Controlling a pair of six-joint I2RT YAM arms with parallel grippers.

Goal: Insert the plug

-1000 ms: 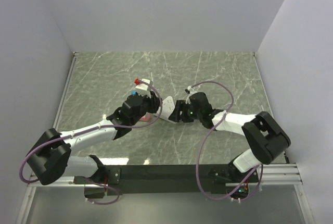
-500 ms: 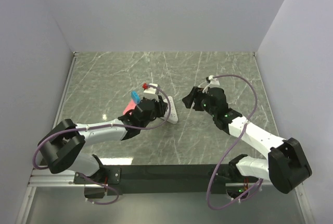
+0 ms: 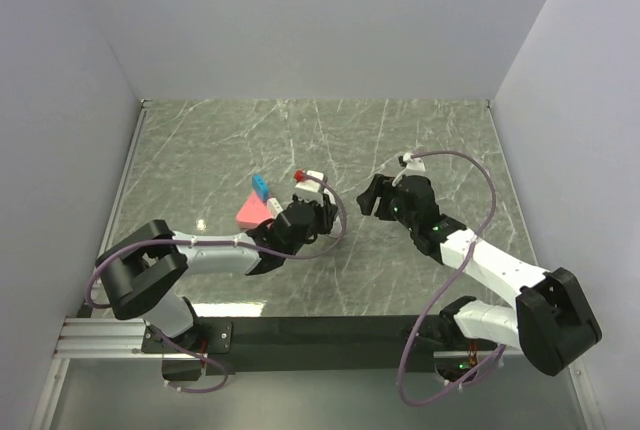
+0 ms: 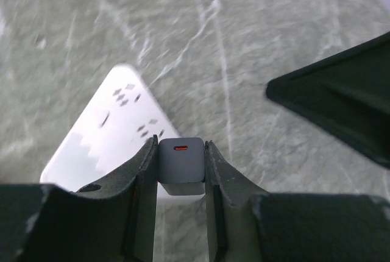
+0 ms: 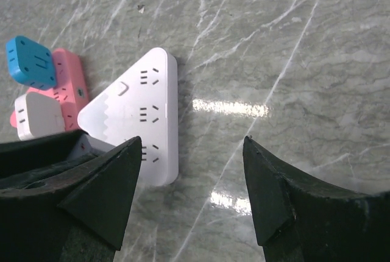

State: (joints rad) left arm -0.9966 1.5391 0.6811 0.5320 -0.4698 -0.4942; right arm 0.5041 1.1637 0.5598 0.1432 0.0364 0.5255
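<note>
Tabletop [image 3: 430, 140], green marbled stone, one. Arms, two, both reaching to the middle of it. Power strip [image 5: 152, 100], white, one, lying flat; three sets of slots show on its face in the right wrist view, and its near end is hidden behind dark end-effector parts. Plug [image 4: 181, 161], one: a small grey block with an orange port on its visible face, clamped between the two fingers [image 4: 143, 180] of the left end effector [image 3: 318, 212]. That end effector is narrowed onto the plug's sides. The plug is at the near end of the power strip; whether it touches the strip cannot be told. From the overhead view the left end effector and its wrist cover most of the strip. Right end effector [image 5: 192, 142], one, jaws spread wide and holding nothing, hanging just beside the strip on its right side, apart from it. One of its dark fingers [image 4: 341, 97] shows at the right of the left wrist view, clear of the plug. Other items, three, grouped to the left of the strip: pink adapter [image 5: 68, 85], one, flat on the stone; blue cube [image 5: 29, 61], one, at the pink adapter's far end; white cube [image 5: 38, 116], one, against its right side. None of the three lies between the plug and the strip.
</note>
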